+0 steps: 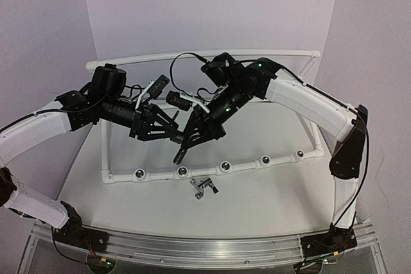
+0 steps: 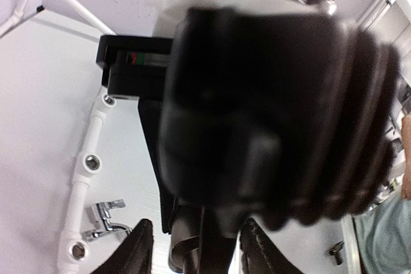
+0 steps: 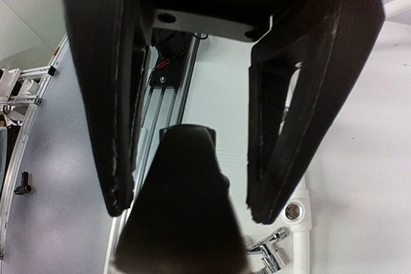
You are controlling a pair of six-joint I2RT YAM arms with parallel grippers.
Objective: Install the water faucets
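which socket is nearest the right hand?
Second socket from the left: the right hand hangs right by it; the other four lie off to either side.

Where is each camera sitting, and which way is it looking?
Top camera: high behind the arms, looking down at the table, pipe frame and a faucet; both arms, left claw and right claw show.
Left wrist camera: on the left arm, looking along its claw; its fingers poke up below, a black blur blocks most.
Right wrist camera: on the right arm, looking down between its fingers toward the metal rail.
All three see that faucet beside the pipe frame.
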